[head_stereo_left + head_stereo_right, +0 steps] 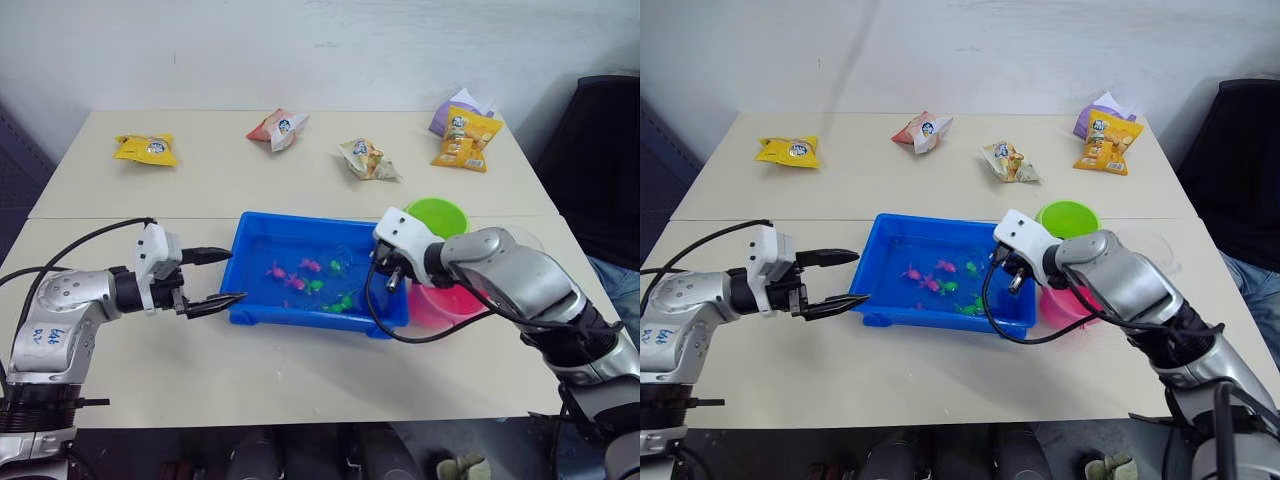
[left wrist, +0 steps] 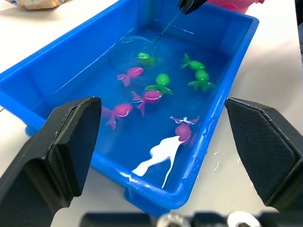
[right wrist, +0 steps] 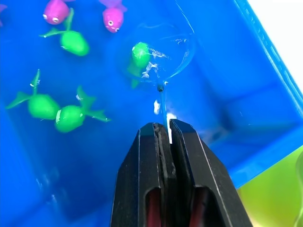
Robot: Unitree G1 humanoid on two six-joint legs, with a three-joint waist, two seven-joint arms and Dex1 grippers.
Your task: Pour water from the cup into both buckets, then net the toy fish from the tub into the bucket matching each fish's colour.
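The small round net [image 3: 158, 52], with clear hoop, pale see-through mesh and thin handle, is dipped into the water of the shallow rectangular bright blue plastic tub [image 1: 250, 235]. One green toy fish [image 3: 140, 53] is seen within the hoop. The thin handle is clamped between the closed jaws of the right gripper [image 3: 163, 137], which is positioned over the tub's 3 o'clock end.

Several further tiny plastic fish, green [image 2: 162, 78] and magenta [image 2: 150, 97], are scattered in the water near the middle of the tub. The tub is placed at the centre of the pale surface [image 1: 300, 370].

The lime green round plastic bucket [image 1: 437, 215] is located just beyond the tub's 2 o'clock corner. The pink round plastic bucket [image 1: 445, 302] stands just beside the tub's 3 o'clock end, partly hidden by the right arm. The clear plastic measuring cup [image 1: 1150, 245] is seen at 3 o'clock of the green bucket.

The left gripper [image 1: 222, 276] is held just off the tub's 9 o'clock end, jaws spread wide and empty.

Snack packets are distributed along the far side of the surface: a yellow packet [image 1: 146, 149] at 10 o'clock, a red-and-white packet [image 1: 277, 127] at 12 o'clock, a pale packet [image 1: 369, 159] at 1 o'clock, and an orange packet [image 1: 466, 140] at 2 o'clock.
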